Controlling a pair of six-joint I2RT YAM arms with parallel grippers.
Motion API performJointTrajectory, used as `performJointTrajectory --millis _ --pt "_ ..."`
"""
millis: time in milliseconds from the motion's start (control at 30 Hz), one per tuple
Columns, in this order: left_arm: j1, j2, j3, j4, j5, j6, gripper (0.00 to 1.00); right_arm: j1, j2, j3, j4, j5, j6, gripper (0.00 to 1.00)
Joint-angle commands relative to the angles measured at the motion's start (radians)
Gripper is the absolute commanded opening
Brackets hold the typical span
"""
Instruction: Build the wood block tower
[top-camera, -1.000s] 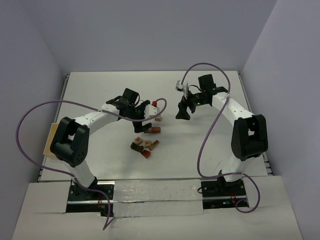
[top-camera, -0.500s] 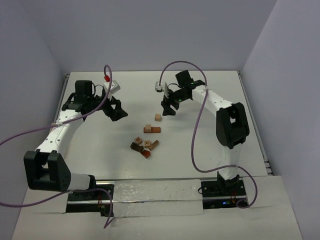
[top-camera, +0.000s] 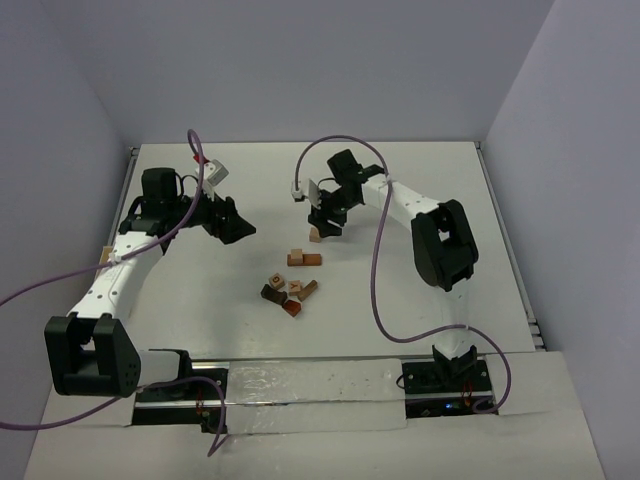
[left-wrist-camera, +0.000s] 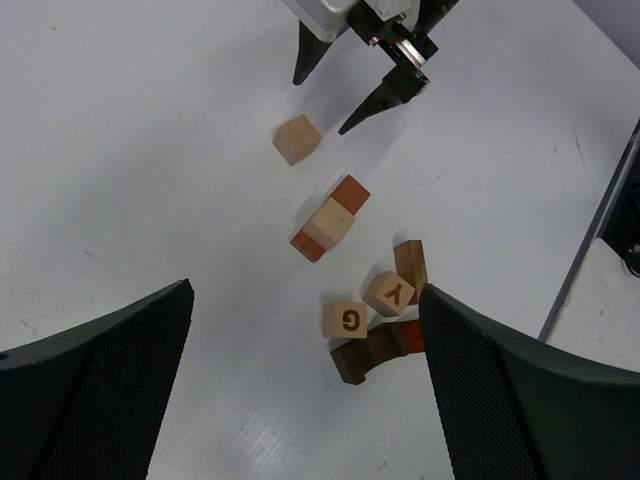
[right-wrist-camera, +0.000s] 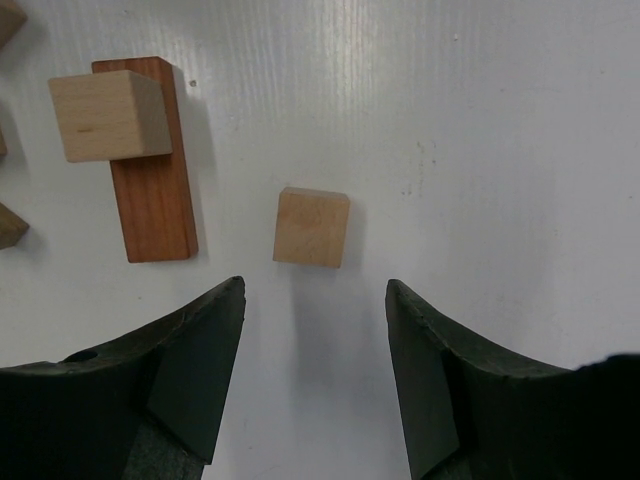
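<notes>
**A:** Where is the right hand?

**B:** The right hand (right-wrist-camera: 315, 285) hangs low over the lone tan cube (right-wrist-camera: 312, 227). Its fingers are parted and nothing is between them. The cube lies flat on the tabletop (right-wrist-camera: 500, 120), just ahead of the fingertips and not yet between them.

**A:** So the step is the pickup?

**B:** I judge so. The hand should slide forward until the cube sits midway between the fingers, then come down and close on two opposite flat faces. The cube lies a touch askew to the fingers, so squaring the wrist first should stop it twisting out.

**A:** And where would it go?

**B:** Probably onto the start of the tower nearby, a reddish-brown bar (right-wrist-camera: 155, 210) with a second tan cube (right-wrist-camera: 105, 115) seemingly resting on it. It needs setting down gently, since that cube overhangs the bar's edge.

**A:** The other arm?

**B:** The left hand (left-wrist-camera: 305, 295) is spread wide and empty, well apart from the blocks. The lettered blocks (left-wrist-camera: 345, 320) lie loose, nearer the arm bases.
</notes>
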Motion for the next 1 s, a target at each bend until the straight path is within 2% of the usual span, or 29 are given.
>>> performJointTrajectory --millis 0,467,733,967 --pt "0.009 -0.015 0.001 0.073 -0.039 -0.033 0.99 0.022 0.027 0.054 -0.020 0.053 -0.038 0.65" --pt "0.009 0.003 0.009 0.066 -0.038 -0.018 0.99 0.066 0.089 0.136 -0.077 0.104 -0.072 0.65" --pt "0.009 0.010 0.014 0.062 -0.043 -0.011 0.99 0.079 0.119 0.184 -0.107 0.110 -0.085 0.54" --pt "0.009 0.019 0.019 0.068 -0.042 -0.013 0.99 0.089 0.134 0.195 -0.135 0.121 -0.099 0.55"
